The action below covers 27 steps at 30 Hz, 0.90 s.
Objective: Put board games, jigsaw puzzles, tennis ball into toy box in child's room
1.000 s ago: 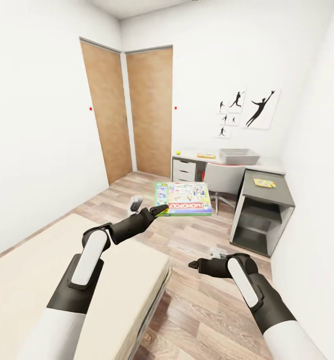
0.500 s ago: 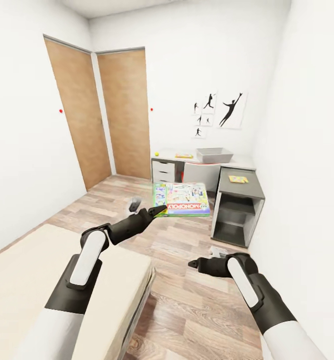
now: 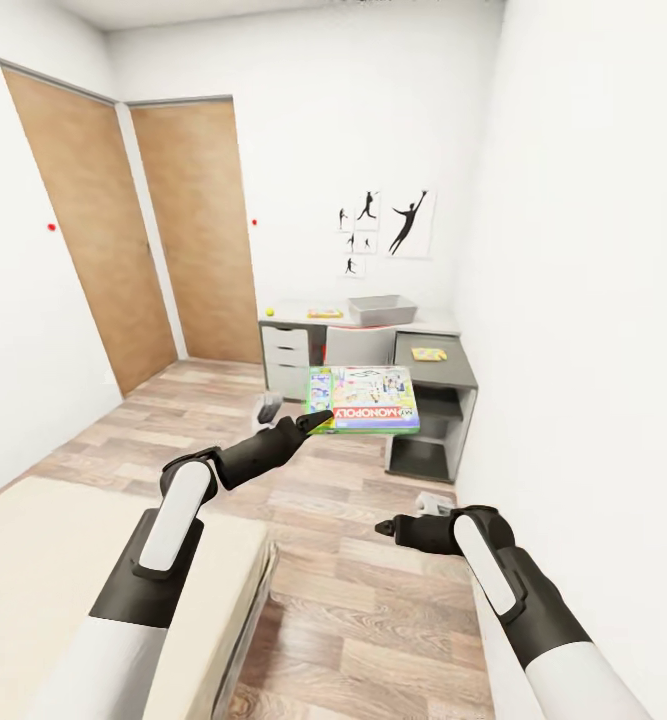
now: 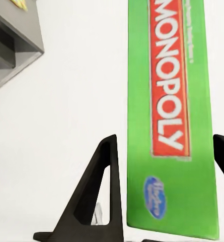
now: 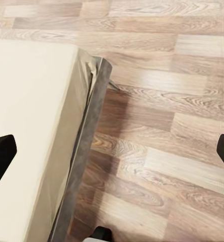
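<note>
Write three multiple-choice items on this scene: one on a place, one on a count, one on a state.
1. Where is the toy box?
A. on the table
B. on the bed
C. on the floor

2. How many wooden doors show in the head view?
A. one
B. two
C. four

3. What is the left gripper doing?
A. hanging open and empty
B. gripping the tennis ball
C. gripping the Monopoly box

Answers:
1. A, the grey bin sits on the desk top.
2. B, two brown panels meet at the corner.
3. C, its fingers clamp the box's edge.
</note>
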Motion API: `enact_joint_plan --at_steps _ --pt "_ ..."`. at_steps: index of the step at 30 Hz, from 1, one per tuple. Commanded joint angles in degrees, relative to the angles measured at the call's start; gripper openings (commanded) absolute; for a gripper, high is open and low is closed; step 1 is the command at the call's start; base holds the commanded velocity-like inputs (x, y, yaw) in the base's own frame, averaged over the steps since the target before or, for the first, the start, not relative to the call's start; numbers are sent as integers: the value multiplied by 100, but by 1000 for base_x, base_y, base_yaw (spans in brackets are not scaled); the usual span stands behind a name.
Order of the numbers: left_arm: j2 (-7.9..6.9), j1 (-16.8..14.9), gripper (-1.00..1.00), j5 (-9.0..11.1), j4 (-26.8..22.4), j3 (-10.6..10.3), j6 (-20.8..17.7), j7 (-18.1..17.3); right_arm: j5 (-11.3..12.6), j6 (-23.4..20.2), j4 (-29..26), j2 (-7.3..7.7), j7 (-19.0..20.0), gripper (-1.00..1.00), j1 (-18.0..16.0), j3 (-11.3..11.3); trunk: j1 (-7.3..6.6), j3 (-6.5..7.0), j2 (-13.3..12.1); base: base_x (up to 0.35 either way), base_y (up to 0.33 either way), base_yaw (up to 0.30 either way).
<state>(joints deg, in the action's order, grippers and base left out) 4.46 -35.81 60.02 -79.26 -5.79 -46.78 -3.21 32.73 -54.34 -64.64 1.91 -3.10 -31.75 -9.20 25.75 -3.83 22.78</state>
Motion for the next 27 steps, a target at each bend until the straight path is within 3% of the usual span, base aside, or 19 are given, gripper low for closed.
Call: enact_joint_plan --at_steps 1,12,27 --pt "3 -5 -100 5 -2 8 -24 -31 31 -15 -5 4 -33 100 -6 -12 4 -10 13 0 0 -290" --pt "3 -5 -100 6 -2 8 -24 -31 31 -15 -5 -1 -33 100 -2 -17 4 22 13 71 43 -263" --pt "3 -5 -100 -7 -9 -4 -12 -47 31 -15 -5 -8 -36 100 2 -14 4 30 13 210 93 -60"
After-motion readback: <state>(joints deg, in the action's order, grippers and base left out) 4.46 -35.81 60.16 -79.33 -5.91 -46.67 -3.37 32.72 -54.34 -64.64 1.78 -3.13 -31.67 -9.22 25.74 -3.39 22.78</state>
